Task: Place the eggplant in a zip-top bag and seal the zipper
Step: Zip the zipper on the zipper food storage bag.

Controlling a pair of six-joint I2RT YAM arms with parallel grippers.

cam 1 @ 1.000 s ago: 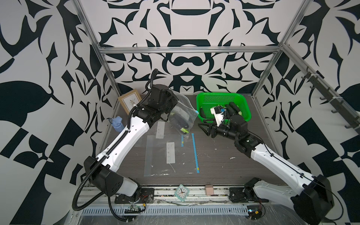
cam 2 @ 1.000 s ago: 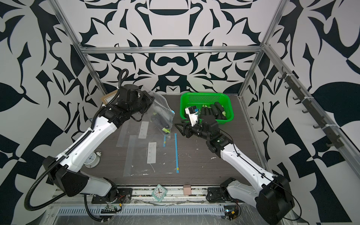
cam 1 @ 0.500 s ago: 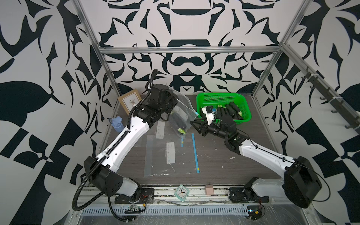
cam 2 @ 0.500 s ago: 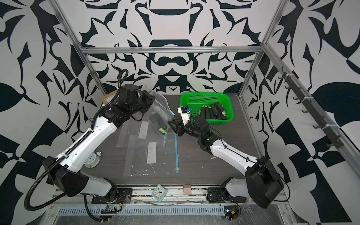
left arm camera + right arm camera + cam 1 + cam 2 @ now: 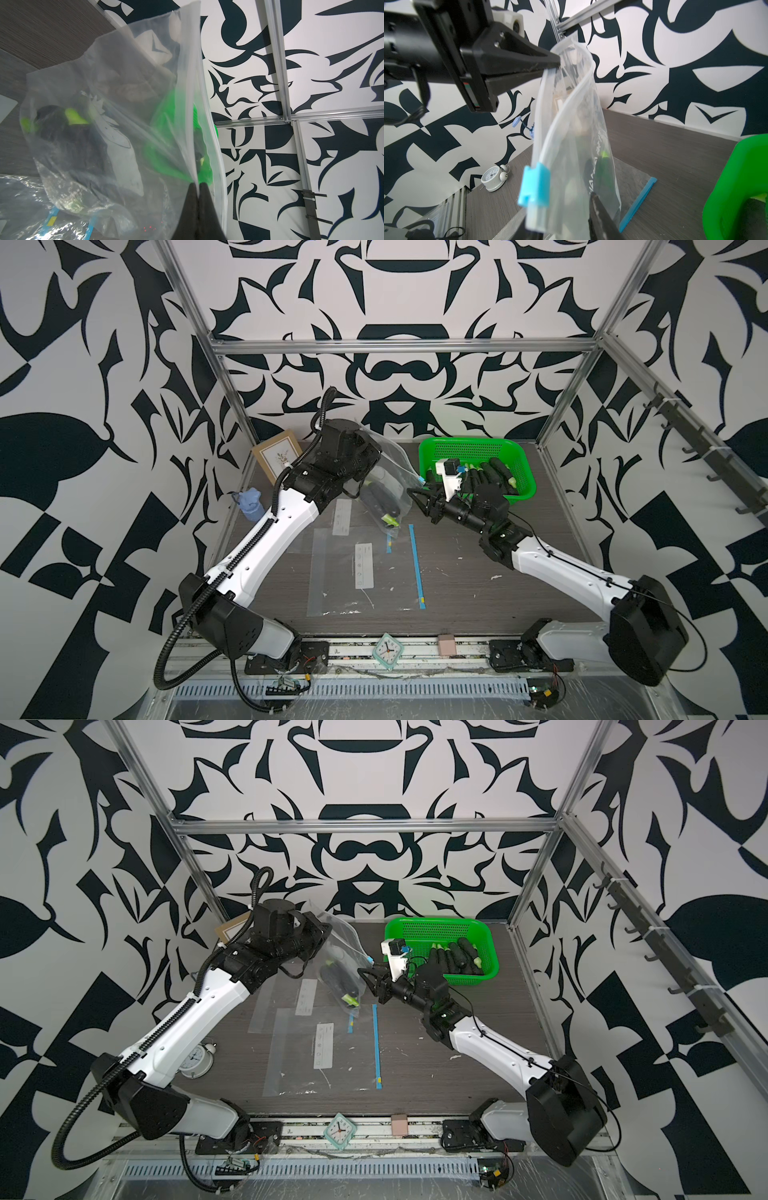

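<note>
since the eggplant (image 5: 377, 498) is already lying inside the zip-top bag (image 5: 390, 464), green stem end towards the bottom, the step in hand looks to be the sealing. the left jaws are doing the anchoring. they are standing fully closed, pinching the bag's top edge at one end of the zipper track (image 5: 550, 131). they are hanging the bag above the far middle of the desk (image 5: 457, 593), just left of the green basket (image 5: 469, 444), where spare eggplants (image 5: 496, 472) are lying. that pinch should be holding firm, because any slip would be letting the track go slack.

the right jaws are standing partly open at the opposite end of the track. in the right wrist view one finger is showing on each side of the film, just below the blue slider (image 5: 533, 182). they are gripping nothing that i can make out, and i cannot tell whether a pad is already brushing the plastic.

to do this well, they should be closing on the slider itself, not on loose film. they should then be pulling straight along the track towards the left jaws. the track is bowing in a curve, so a little tension first would be helping. the eggplant's weight is sagging the bag, which may be tugging the mouth apart.
</note>
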